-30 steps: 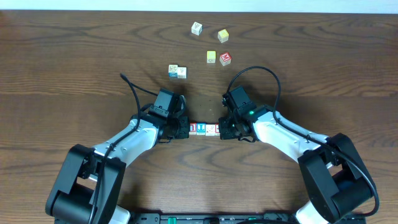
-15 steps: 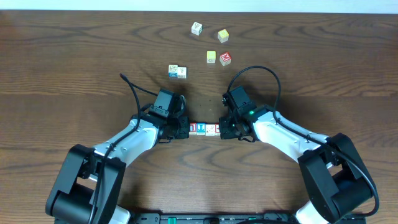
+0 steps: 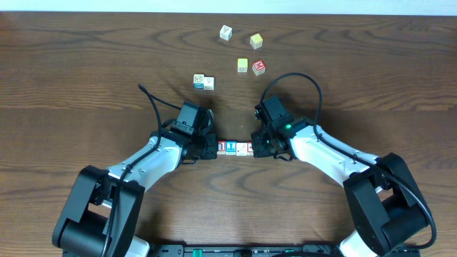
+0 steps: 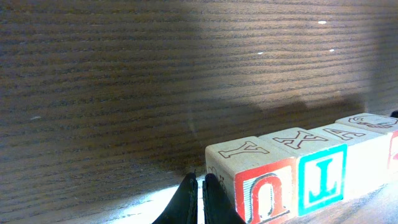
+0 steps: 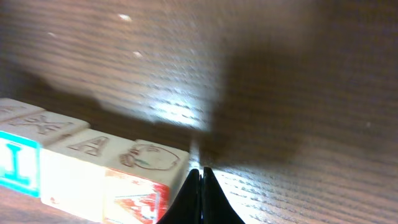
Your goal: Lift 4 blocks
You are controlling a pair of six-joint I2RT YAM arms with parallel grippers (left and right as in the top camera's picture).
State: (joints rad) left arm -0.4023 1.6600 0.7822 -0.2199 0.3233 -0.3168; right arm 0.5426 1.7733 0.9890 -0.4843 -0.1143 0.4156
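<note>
Looks like a robotics lab test station: plain dark wood-grain table (image 3: 86, 64), left arm (image 3: 153, 160) and right arm (image 3: 325, 153) rising from its near edge, pale wall strip (image 3: 357, 6) behind, only toy alphabet cubes (image 3: 231, 147) laid out.

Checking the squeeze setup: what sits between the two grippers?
A row of four blocks, end to end, lies between the left gripper and right gripper, clearest overhead.

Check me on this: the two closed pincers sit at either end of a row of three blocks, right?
Not quite. The row of blocks has four cubes, not three, as the left wrist view shows. The rest holds: the left pincer and the right pincer are both closed, one at each end.
</note>
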